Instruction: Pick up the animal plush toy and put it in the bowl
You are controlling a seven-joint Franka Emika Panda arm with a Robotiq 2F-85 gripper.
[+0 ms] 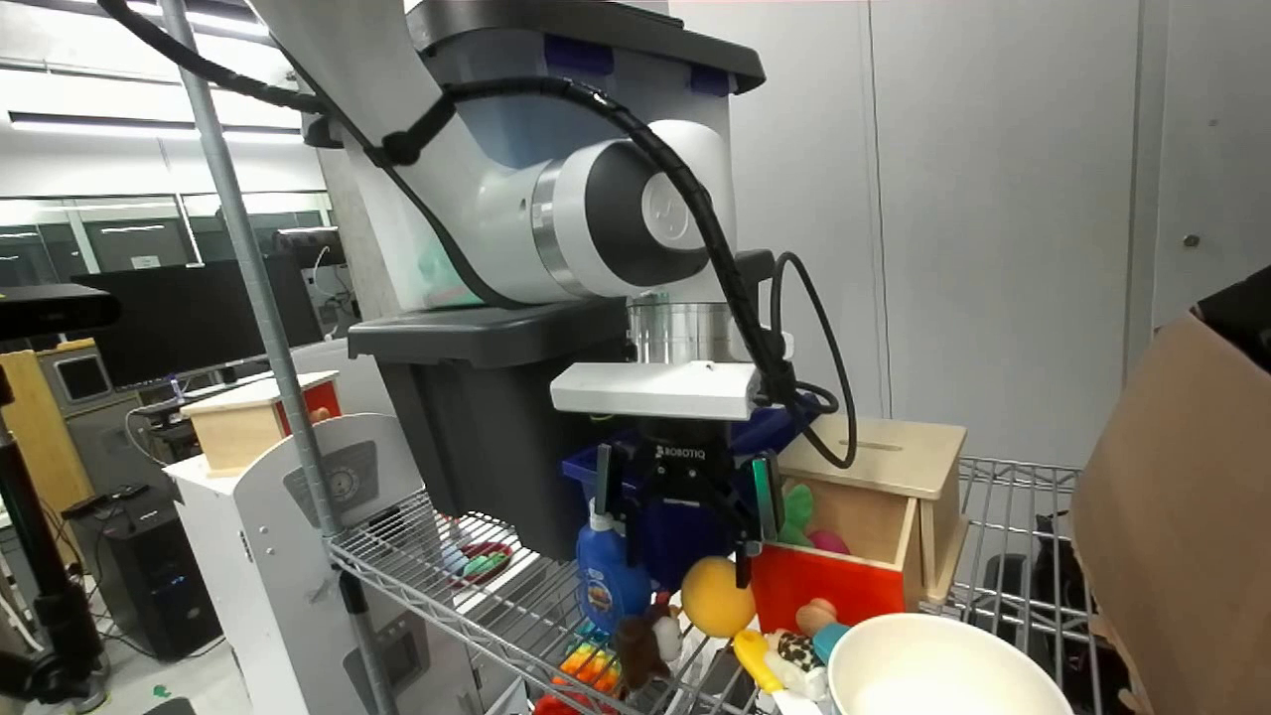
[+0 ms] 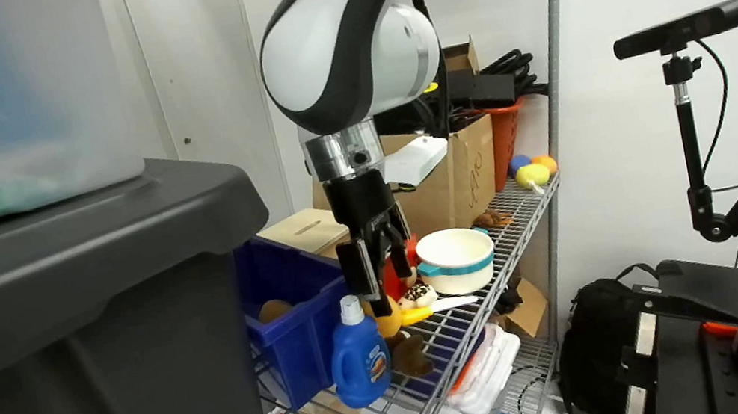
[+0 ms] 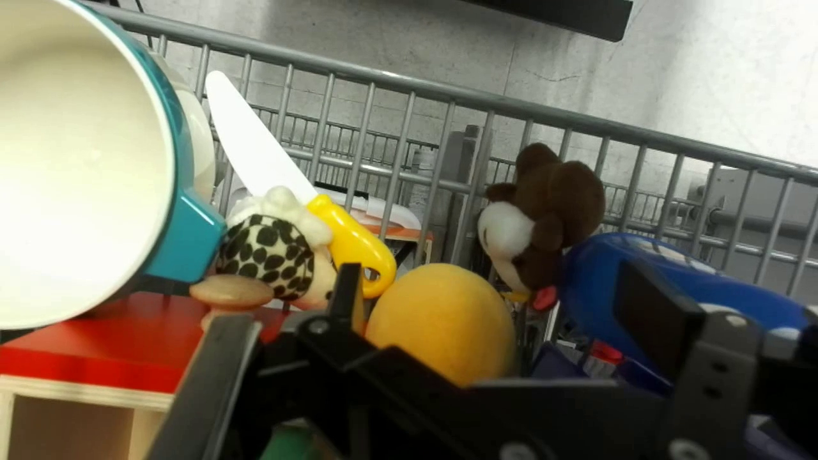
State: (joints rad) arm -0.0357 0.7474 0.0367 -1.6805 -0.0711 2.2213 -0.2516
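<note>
One plush toy (image 3: 569,191), brown with a white patch, on the wire shelf (image 3: 389,76) near its edge, just beside the blue bottle (image 2: 358,360); can't tell if they touch. Long axis in the wrist view: roughly top to bottom, slight slant. Brown rounded end points at the shelf edge; white patch plus yellow and red tips point the opposite way, into the shelf, patch on the side facing the yellow-orange ball (image 3: 441,319). The bowl (image 3: 77,160) is well apart from it, with the yellow-handled knife (image 3: 351,236) and the spotted toy (image 3: 265,255) between. The gripper (image 1: 688,541) has its fingers spread wide, near the ball; contact with the ball isn't clear. Writing: ROBOTIQ reads clean on the gripper body in an exterior view. FRA on the arm (image 2: 349,51), rest cut off by the frame edge. Bottle label shows in both exterior views, lettering too small to read. Cardboard box (image 2: 466,178) carries handwriting, can't make it out for sure.
</note>
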